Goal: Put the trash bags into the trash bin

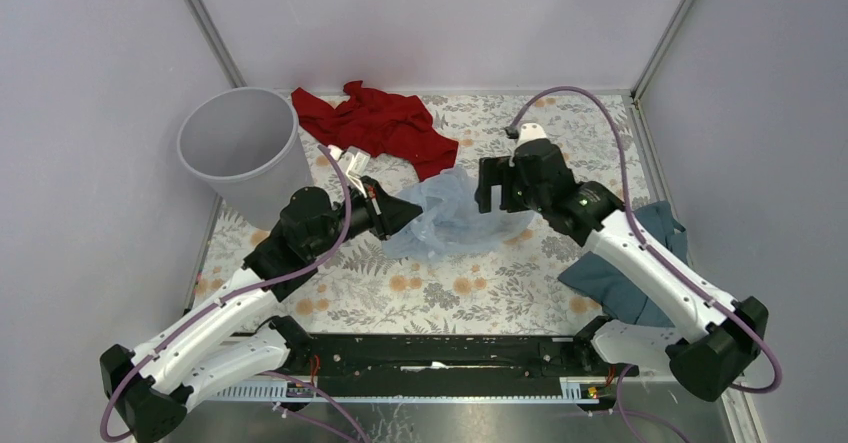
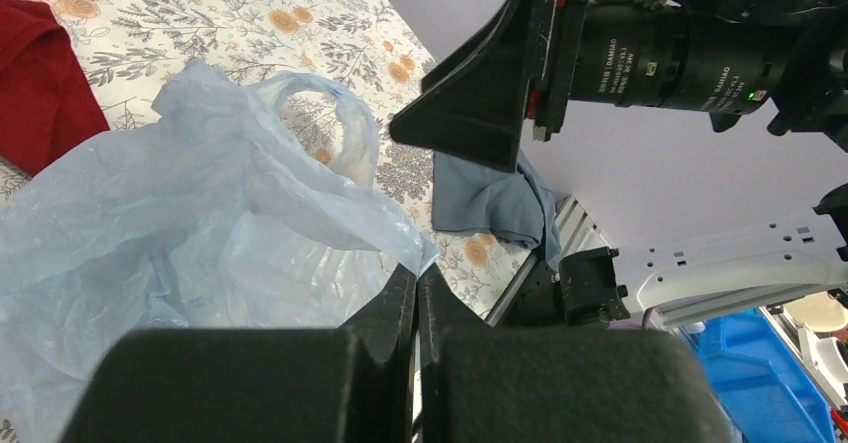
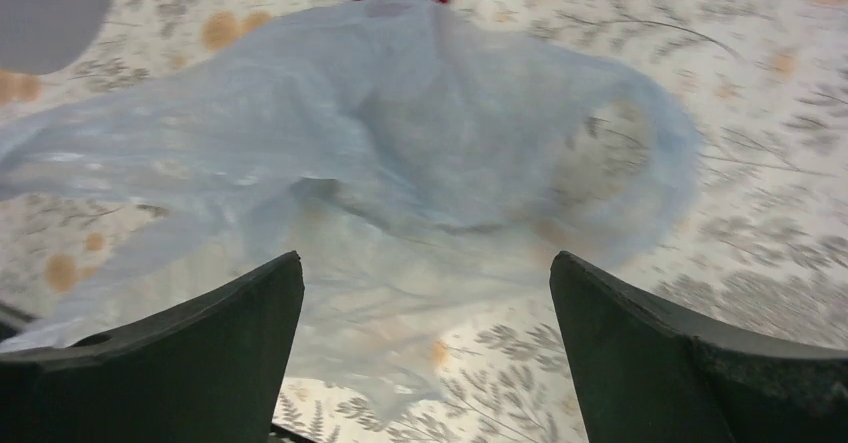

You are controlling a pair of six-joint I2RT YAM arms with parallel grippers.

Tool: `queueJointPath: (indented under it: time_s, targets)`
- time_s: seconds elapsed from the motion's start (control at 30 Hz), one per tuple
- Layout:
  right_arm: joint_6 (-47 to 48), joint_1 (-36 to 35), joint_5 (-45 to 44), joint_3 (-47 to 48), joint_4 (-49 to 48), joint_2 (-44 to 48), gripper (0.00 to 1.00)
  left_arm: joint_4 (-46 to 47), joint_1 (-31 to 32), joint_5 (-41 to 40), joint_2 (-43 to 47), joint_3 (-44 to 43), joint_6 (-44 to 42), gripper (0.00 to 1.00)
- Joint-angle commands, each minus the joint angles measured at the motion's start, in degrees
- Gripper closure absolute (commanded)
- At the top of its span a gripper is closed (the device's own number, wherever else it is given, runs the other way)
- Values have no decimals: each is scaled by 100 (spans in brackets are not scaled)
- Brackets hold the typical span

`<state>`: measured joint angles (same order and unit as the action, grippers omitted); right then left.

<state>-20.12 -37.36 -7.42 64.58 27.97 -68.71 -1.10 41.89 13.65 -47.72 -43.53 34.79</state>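
With left gripper (image 2: 416,285) clenched on bag (image 2: 200,213) edge mid-table and right gripper (image 3: 425,263) gaping over it, seemingly starting the lift. Next right must close on bag and left let go, before any carry toward bin (image 1: 262,185), far-left corner.

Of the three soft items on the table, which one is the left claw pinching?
The pale blue translucent bag, mid-table; the left claw is shut on its edge. Neither red cloth nor teal cloth is gripped.
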Motion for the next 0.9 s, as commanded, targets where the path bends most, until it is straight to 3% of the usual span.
queueJointPath:
  time_s: [0.0,0.07,0.17,0.43,0.57,0.77,0.87]
  targets:
    - [339,351,-793,97,1026,210,0,412,-32,33,157,73,63,100]
    - [367,786,-647,-191,915,247,0,339,-32,-45,246,96,13,100]
    - [179,1926,783,-746,433,222,0,158,-43,-157,339,112,-86,100]
    - [-147,2906,1833,-1498,-982,-376,0,194,-157,256,415,400,364,100]
    - [409,2939,1552,-1186,-775,-1097,2,223,-173,331,496,608,491,100]
    - [374,2939,3104,-1501,-1848,-1420,10,130,-218,443,458,689,478,100]
    - [248,2937,3369,-1718,-2195,-1482,12,119,-233,463,448,676,468,100]
